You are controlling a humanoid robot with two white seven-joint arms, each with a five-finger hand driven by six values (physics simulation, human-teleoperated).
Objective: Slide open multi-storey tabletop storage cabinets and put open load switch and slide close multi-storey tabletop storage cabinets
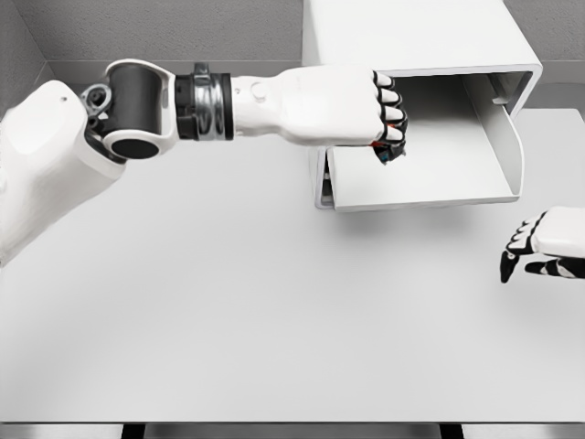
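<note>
So the left arm reaches across from the left side, and its left hand [388,114] sits right over the far left part of the pulled-out drawer [430,160]. Fingers are curled in tight around something small; there's a bit of red and dark stuff peeking out below the knuckles, which looks like the load switch [388,152], but it's too hidden to say much about it.

The storage cabinet [411,37] is white and sits at the far right of the desk [228,302]. Its drawer is slid out toward the near side, wide open, and the inside that shows is plain white.

The right hand [530,251] pokes in at the right edge, near side of the cabinet, hovering over the desk with fingers loosely spread and holding nothing.
</note>
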